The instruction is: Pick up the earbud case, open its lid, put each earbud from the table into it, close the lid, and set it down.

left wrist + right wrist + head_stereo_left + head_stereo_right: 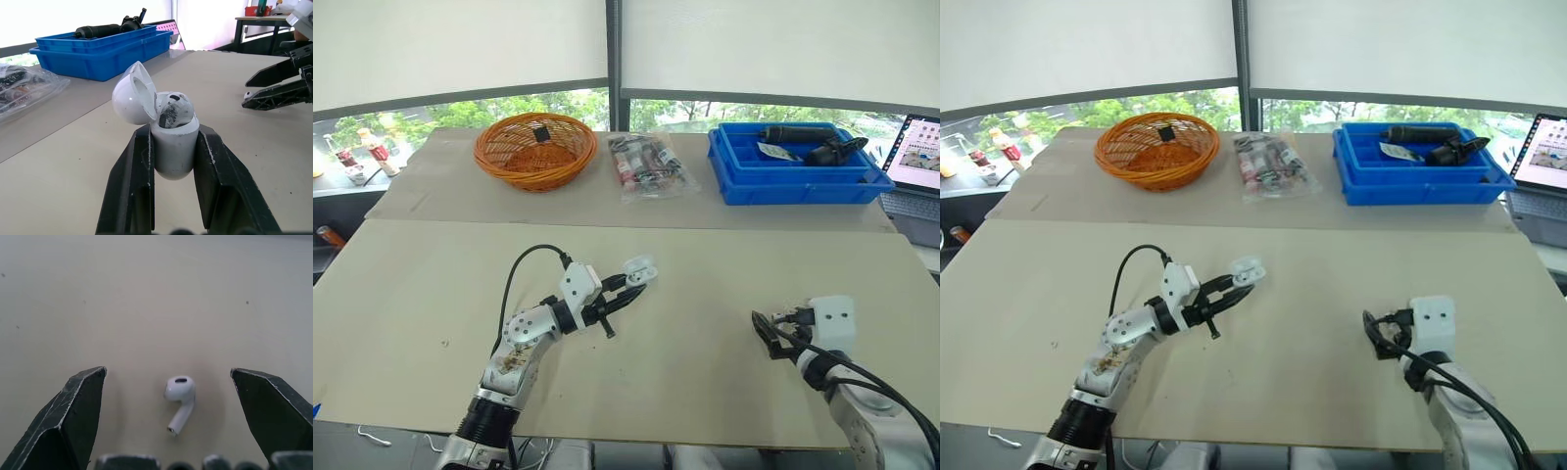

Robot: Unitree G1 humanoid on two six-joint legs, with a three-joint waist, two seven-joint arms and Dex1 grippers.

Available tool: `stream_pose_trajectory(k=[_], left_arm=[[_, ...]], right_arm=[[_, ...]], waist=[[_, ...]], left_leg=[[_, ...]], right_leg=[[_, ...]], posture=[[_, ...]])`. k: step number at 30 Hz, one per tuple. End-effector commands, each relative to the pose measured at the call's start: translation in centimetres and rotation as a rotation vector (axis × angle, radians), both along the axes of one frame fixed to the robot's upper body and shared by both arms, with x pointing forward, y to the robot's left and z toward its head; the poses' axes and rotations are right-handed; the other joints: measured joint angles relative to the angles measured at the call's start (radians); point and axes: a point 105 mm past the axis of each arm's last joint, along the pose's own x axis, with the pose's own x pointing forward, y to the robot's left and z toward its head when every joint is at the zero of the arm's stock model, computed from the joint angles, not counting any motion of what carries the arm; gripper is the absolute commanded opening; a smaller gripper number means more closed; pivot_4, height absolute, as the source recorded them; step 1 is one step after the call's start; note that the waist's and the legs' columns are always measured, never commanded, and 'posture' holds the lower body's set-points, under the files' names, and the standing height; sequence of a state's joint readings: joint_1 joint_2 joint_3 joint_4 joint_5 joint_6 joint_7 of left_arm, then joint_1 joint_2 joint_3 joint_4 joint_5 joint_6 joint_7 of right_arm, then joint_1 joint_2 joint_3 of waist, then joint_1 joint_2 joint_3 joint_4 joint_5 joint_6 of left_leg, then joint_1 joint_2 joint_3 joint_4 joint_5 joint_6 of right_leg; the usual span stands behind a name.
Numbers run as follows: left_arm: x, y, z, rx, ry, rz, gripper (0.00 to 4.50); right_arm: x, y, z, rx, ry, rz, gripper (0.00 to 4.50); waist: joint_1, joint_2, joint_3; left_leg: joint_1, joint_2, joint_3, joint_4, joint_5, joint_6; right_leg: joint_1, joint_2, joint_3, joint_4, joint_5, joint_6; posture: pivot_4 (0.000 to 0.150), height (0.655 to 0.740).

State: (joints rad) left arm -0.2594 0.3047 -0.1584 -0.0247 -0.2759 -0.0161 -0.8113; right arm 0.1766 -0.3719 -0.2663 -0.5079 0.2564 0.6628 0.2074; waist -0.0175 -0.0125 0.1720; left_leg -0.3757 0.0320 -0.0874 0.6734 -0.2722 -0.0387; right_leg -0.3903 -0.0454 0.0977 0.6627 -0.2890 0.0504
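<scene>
Black two-finger left gripper [173,133] clamped on both sides of small white glossy plastic earbud case [173,152], lid flipped open, seated white earbud [173,110] in one slot. Case held upright, raised over beige table top [705,255], near centre. Right gripper [168,373] spread wide, holding nothing; loose white stemmed earbud [180,401] flat on table between its fingers, touching neither. Far edge: orange wicker basket [535,147], clear plastic bag [648,166], blue plastic tray [793,171].

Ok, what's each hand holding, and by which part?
Left hand grips the earbud case by the sides of its base, lid open. Right hand holds nothing, open around an earbud on the table.
</scene>
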Motion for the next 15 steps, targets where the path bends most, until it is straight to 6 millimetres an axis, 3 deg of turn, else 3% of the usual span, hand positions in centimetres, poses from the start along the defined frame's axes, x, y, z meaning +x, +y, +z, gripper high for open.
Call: stream_pose_trajectory(k=[1,3,5,15], left_arm=[[-0.4,-0.19,1.03,-0.013,-0.04,-0.011,0.58],[-0.43,-0.22,1.03,-0.014,-0.039,-0.012,0.58],[-0.44,-0.29,1.02,-0.016,-0.038,-0.015,0.58],[-0.55,-0.52,0.86,-0.018,-0.034,-0.019,0.58]], right_arm=[[-0.13,-0.12,-0.14,0.011,0.008,-0.031,4.5],[-0.13,0.02,-0.35,0.024,0.019,-0.036,4.5],[-0.16,0.14,-0.62,0.048,0.035,-0.046,3.98],[-0.38,0.27,-0.9,0.053,0.077,-0.034,0.62]], waist=[[-0.001,0.0,0.0],[-0.001,0.0,0.0],[-0.002,0.0,0.0],[-0.002,0.0,0.0]], left_leg=[[0.0,0.0,0.0,0.0,0.0,0.0],[0.001,0.0,0.0,0.0,0.0,0.0],[0.001,0.0,0.0,0.0,0.0,0.0],[0.001,0.0,0.0,0.0,0.0,0.0]], right_leg=[[0.0,0.0,0.0,0.0,0.0,0.0],[0.0,0.0,0.0,0.0,0.0,0.0],[0.0,0.0,0.0,0.001,0.0,0.0],[0.001,0.0,0.0,0.0,0.0,0.0]], posture=[[0.15,0.7163],[0.15,0.7163],[0.15,0.7163],[0.15,0.7163]])
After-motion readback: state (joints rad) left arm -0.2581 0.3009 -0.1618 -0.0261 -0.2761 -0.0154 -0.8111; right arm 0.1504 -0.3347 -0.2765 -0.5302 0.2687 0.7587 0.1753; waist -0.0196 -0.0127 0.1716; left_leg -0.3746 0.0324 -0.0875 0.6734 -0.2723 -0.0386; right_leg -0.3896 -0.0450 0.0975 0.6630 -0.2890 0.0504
